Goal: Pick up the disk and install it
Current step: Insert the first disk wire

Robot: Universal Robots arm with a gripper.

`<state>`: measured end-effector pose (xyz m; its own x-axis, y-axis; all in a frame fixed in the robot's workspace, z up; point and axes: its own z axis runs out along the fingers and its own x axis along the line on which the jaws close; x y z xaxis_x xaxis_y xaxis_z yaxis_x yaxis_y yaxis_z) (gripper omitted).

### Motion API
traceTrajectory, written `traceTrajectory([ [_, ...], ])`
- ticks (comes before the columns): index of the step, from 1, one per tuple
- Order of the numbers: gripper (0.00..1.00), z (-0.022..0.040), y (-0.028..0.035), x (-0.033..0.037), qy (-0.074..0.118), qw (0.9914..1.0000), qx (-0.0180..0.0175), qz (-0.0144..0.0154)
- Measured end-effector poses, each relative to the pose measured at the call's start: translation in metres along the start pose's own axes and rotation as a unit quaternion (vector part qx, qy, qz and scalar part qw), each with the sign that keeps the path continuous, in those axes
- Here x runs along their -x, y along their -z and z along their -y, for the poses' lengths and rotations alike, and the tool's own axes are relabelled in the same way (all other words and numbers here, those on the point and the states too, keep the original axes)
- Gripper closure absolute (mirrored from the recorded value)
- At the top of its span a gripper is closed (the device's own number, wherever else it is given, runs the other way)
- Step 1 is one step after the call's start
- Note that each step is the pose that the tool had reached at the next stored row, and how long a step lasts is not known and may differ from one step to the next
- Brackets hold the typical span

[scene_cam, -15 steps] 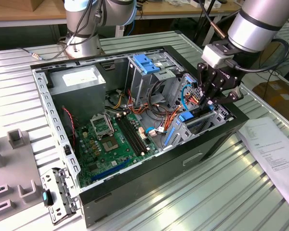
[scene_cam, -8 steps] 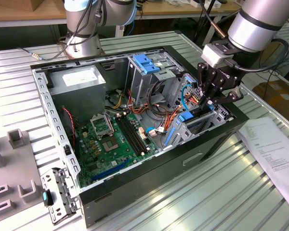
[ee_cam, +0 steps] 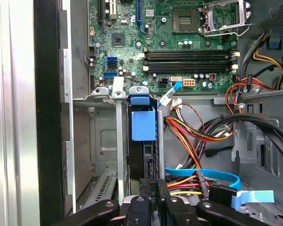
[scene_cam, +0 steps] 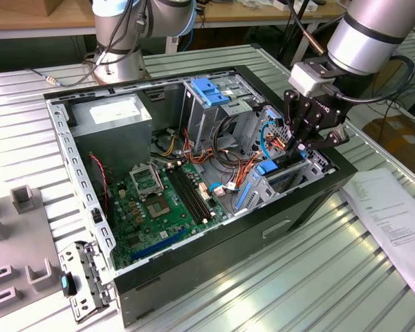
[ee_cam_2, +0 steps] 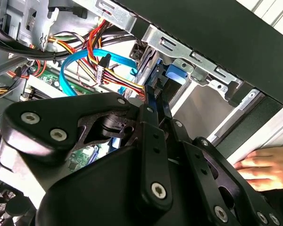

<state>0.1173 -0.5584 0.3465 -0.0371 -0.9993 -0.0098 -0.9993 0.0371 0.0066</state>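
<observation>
While the open PC case [scene_cam: 194, 290] lies on its side on the slatted metal table [scene_cam: 318, 277], the gripper [scene_cam: 306, 138] is reaching down into the drive bay corner at the exterior view's right. The disk [ee_cam: 142, 141] stands on edge in a slot of the lower drive bay [ee_cam: 106, 141], its blue carrier frame showing as a blue tab facing the first wrist view. In that view the black fingers [ee_cam: 151, 200] sit close together, right at the near edge of the disk, so it looks like they're pinched on it, though the actual contact is hard to make out. In the second wrist view the fingers [ee_cam_2: 153, 117] run narrow and nearly shut toward the blue frame [ee_cam_2: 174, 75].

Other stuff: motherboard [scene_cam: 166, 200] with an empty CPU socket, a tangle of red, yellow and orange cables [ee_cam: 188, 136], a blue flat cable [ee_cam_2: 80, 63], and a tall drive cage [scene_cam: 207, 104] with a blue tab. A person's hand [ee_cam_2: 266, 165] rests on the table just outside the case. A sheet of paper [scene_cam: 394, 221] lies at the exterior view's right.
</observation>
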Motion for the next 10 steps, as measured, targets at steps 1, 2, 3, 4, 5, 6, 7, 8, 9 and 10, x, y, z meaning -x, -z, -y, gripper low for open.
traceTrajectory([
  [1,0.82,0.0,0.0,0.0,0.002,1.0,0.0,0.0],
  [2,0.82,0.0,0.0,0.0,0.003,1.0,0.0,0.0],
  [3,0.82,0.0002,-0.0001,0.0,0.003,1.0,0.0001,0.0001],
  [4,0.82,0.0006,0.0,0.0,0.003,1.0,0.0,0.0],
  [5,0.82,0.0006,0.0,0.0,0.003,1.0,0.0001,0.0001],
  [6,0.82,0.0006,-0.0001,0.0,0.003,1.0,0.0001,0.0002],
  [7,0.82,0.0007,-0.0004,0.0,0.003,1.0,0.0001,0.0001],
  [8,0.82,0.0007,-0.0009,0.0,0.003,1.0,0.0001,0.0001],
  [9,0.82,0.0007,-0.0014,0.0,0.003,1.0,0.0001,0.0],
  [10,0.82,0.0007,-0.0024,0.0,0.003,1.0,0.0002,0.0001],
])
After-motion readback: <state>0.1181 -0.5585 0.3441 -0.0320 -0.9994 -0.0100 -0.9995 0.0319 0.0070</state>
